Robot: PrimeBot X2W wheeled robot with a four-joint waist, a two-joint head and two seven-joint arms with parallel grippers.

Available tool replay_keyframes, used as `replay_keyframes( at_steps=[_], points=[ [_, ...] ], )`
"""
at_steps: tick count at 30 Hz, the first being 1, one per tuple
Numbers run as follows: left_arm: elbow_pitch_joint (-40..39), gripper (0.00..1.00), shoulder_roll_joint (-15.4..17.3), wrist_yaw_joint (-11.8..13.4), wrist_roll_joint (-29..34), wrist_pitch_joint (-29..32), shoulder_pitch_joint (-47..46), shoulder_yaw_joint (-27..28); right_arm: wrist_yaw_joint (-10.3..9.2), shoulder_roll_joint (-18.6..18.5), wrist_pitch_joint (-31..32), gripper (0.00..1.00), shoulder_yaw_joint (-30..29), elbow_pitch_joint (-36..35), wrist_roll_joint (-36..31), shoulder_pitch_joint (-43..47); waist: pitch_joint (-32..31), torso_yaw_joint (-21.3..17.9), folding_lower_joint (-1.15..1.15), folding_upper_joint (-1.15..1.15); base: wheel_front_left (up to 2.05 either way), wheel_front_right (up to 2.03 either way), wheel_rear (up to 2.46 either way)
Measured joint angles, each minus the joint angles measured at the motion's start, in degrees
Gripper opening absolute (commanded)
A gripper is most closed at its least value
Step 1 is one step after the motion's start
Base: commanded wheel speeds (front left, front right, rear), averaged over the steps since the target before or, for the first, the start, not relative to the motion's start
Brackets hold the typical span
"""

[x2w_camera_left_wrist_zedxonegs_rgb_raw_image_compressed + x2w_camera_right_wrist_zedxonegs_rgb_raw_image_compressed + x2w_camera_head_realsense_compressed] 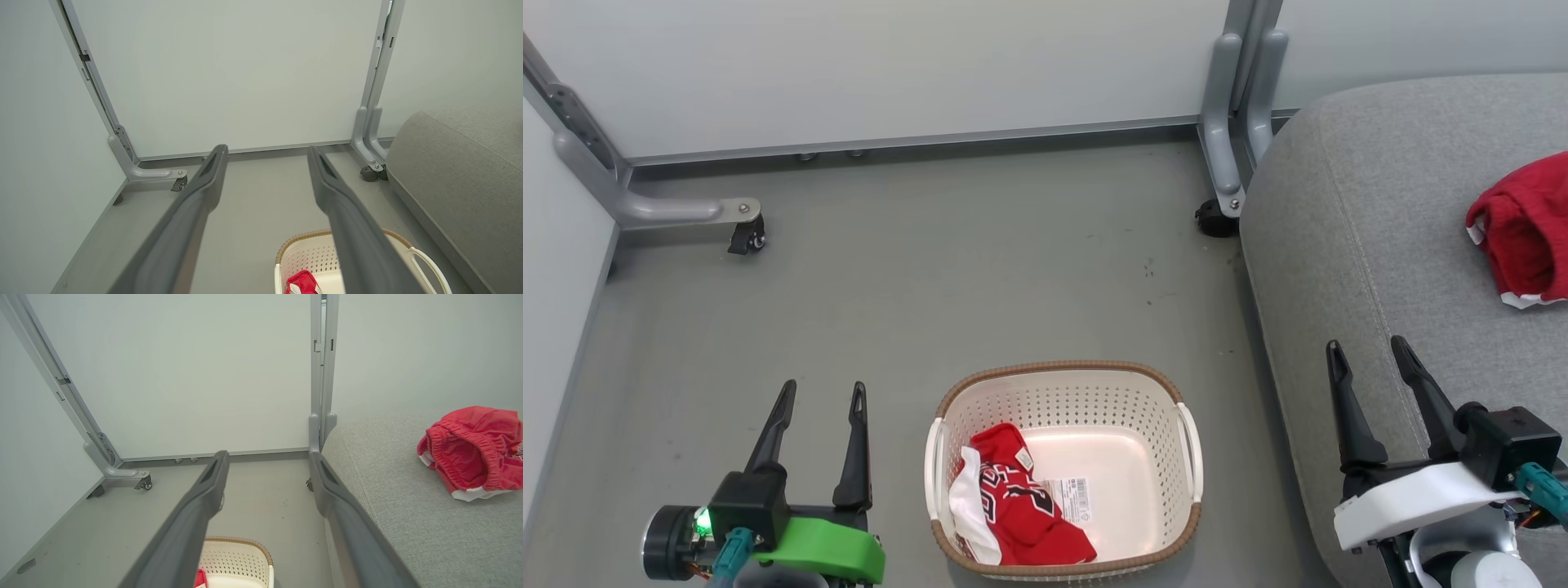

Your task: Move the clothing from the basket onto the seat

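Observation:
The cream basket [1152, 408] with a brown rim stands on the grey floor in front of me. A red jersey [1021, 506] with white lettering lies bunched in its left half; a corner of the jersey [302, 282] shows in the left wrist view. A second red garment [1523, 229] with white trim rests on the grey seat [1356, 245] at the right, and this garment [470, 451] shows an elastic waistband. My left gripper [822, 396] hangs open, left of the basket. My right gripper [1368, 349] is open above the seat's front edge, holding nothing.
Pale partition walls close the back and left side. Their grey metal feet carry castors, one [745, 239] at the back left and another [1215, 219] beside the seat's corner. Bare floor [980, 269] lies between the basket and the back wall.

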Motion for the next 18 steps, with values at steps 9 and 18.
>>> replay_keyframes(
  at_steps=[9, 18],
  points=[
    [0.98, 1.00, -0.60, -0.38, 0.26, 0.00, 0.36, 0.38, 0.00, 0.02, 0.45, 1.00, -0.11, 0.09, 0.35, 0.31, -0.68, 0.06, 0.00, 0.00, 0.00, 0.00, 0.00],
    [1.81, 1.00, -0.92, -0.47, 0.45, 0.00, 0.31, 0.65, 0.00, 0.03, 0.57, 1.00, -0.07, -0.01, 0.35, 0.31, -0.66, 0.35, 0.00, 0.00, 0.00, 0.00, 0.00]
  ],
)
